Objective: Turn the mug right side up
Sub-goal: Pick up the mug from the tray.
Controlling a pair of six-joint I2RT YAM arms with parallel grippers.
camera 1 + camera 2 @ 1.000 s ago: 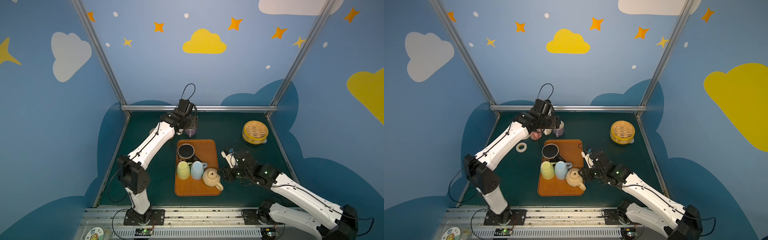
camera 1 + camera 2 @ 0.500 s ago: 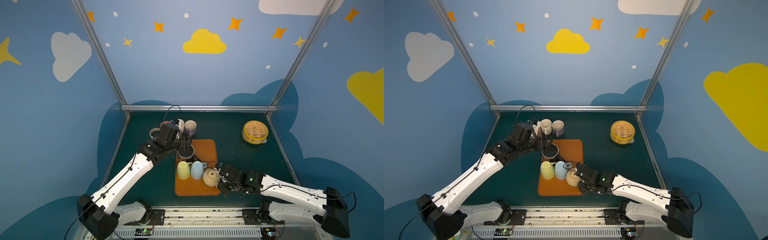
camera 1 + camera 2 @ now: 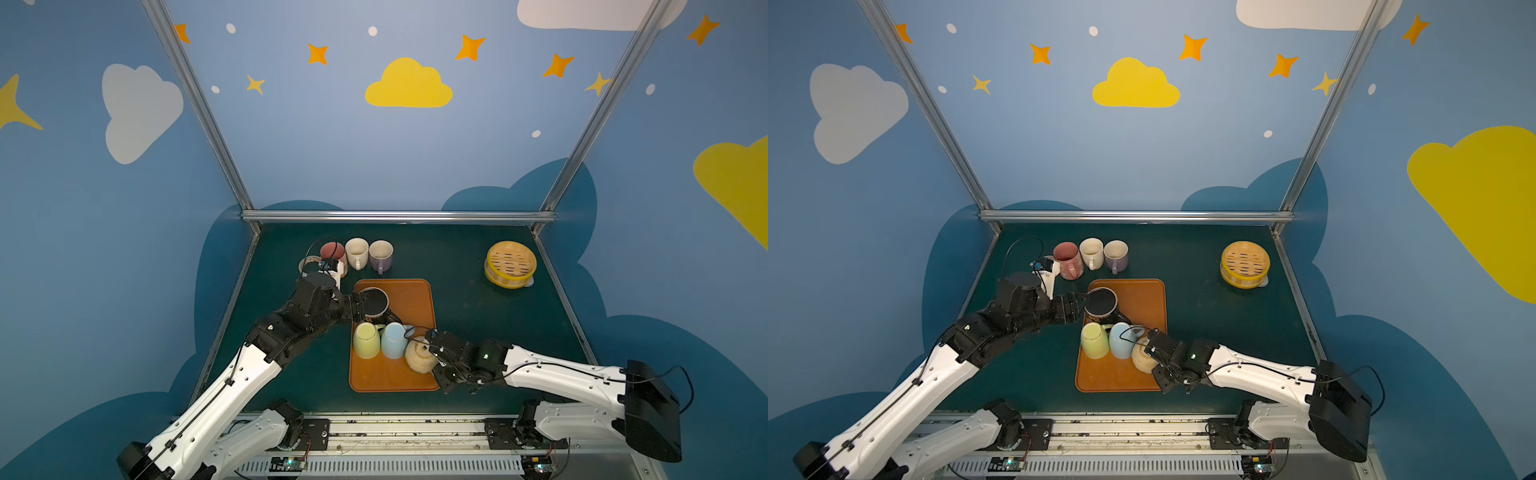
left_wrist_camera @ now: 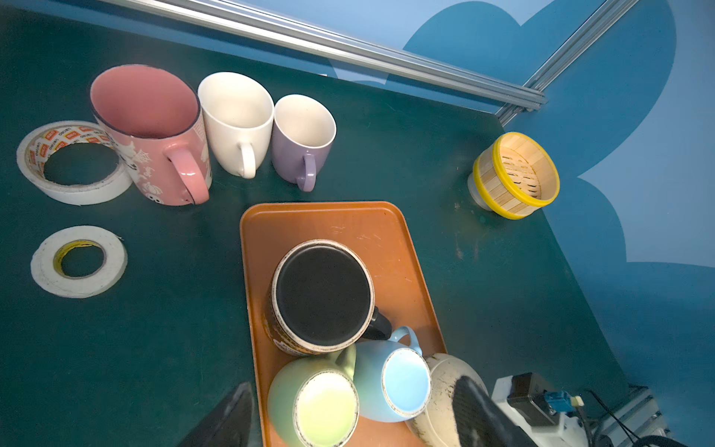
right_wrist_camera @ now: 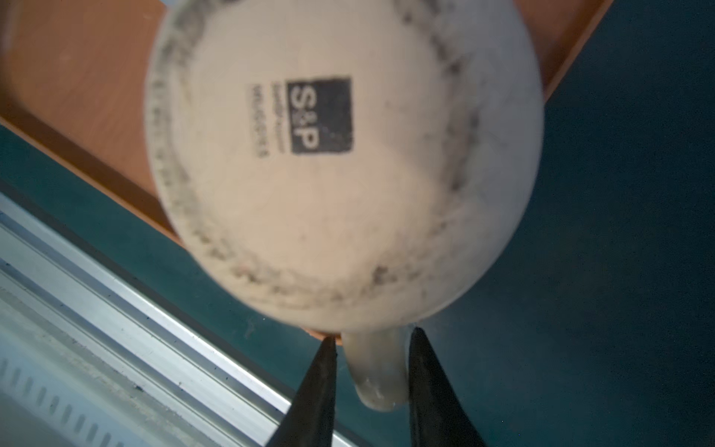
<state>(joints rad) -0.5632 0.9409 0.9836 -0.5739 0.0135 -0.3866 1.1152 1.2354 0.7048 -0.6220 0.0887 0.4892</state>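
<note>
R fingers (image 5: 429, 387) narrow, straddle cream mug (image 5: 329, 185) handle (image 5: 377, 375); one pad against it, other w/ sliver gap, grip unclear. L fingers (image 4: 476, 410) wide apart, empty, black mug (image 4: 323, 296) just ahead.

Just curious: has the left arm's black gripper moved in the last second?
Yes. The left gripper came forward from the purple ceramic mug to the left edge of the orange plastic tray.

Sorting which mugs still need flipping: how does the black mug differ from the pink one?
The black mug stands upside down, base up; the pink mug stands upright, mouth open. The black mug sits on the tray; the pink mug sits on the table. Both have one handle.
</note>
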